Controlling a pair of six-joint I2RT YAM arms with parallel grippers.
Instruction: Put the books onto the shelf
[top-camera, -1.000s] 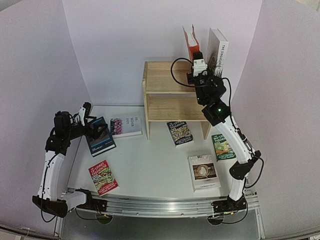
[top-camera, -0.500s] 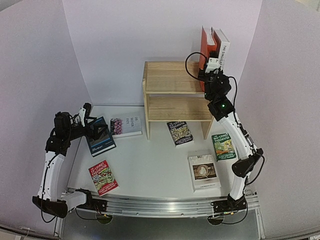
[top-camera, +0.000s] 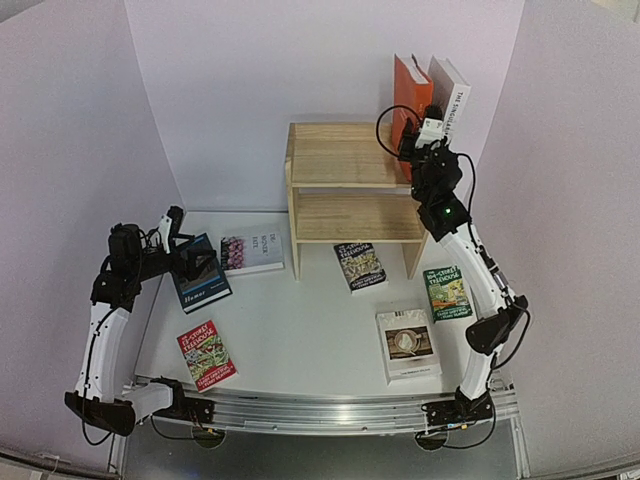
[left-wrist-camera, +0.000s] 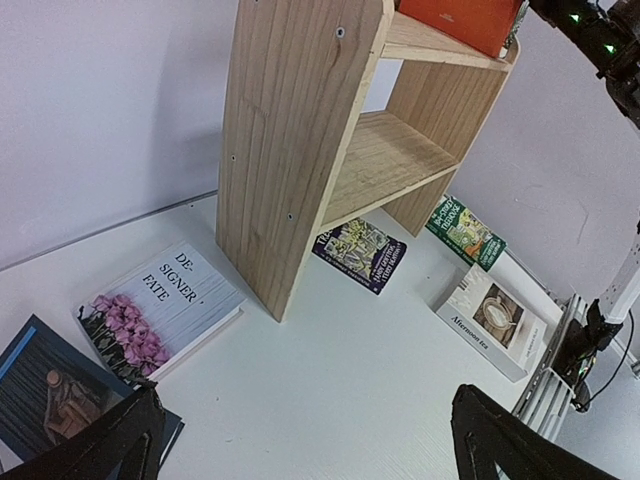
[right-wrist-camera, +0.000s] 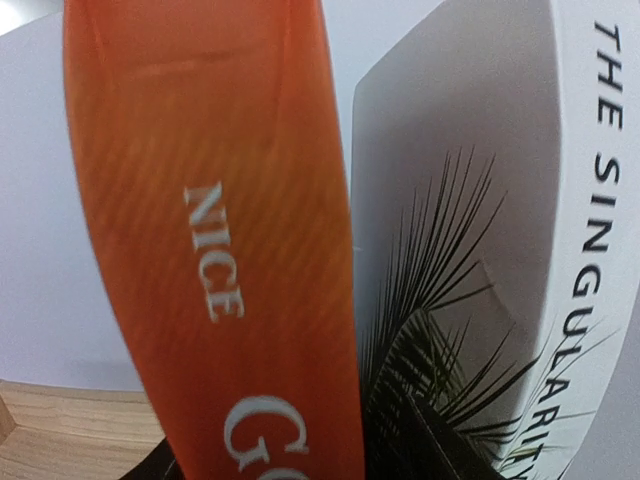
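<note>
On the shelf's (top-camera: 340, 155) top tier, at its right end, the orange book (top-camera: 411, 85) stands upright just beside the white Singularity book (top-camera: 450, 95). My right claw (top-camera: 428, 128) sits at the orange book's base; whether it grips, I cannot tell. My left claw (top-camera: 182, 242) gapes wide and empty over the navy book (top-camera: 203, 278) on the counter (top-camera: 300, 330).

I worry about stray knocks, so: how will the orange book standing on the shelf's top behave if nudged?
The orange book stands tall on a narrow edge, so it probably tips easily. The white book close beside it likely props that side, while its other side shows no support. It holds itself straight, so it seems stiff rather than floppy.
</note>
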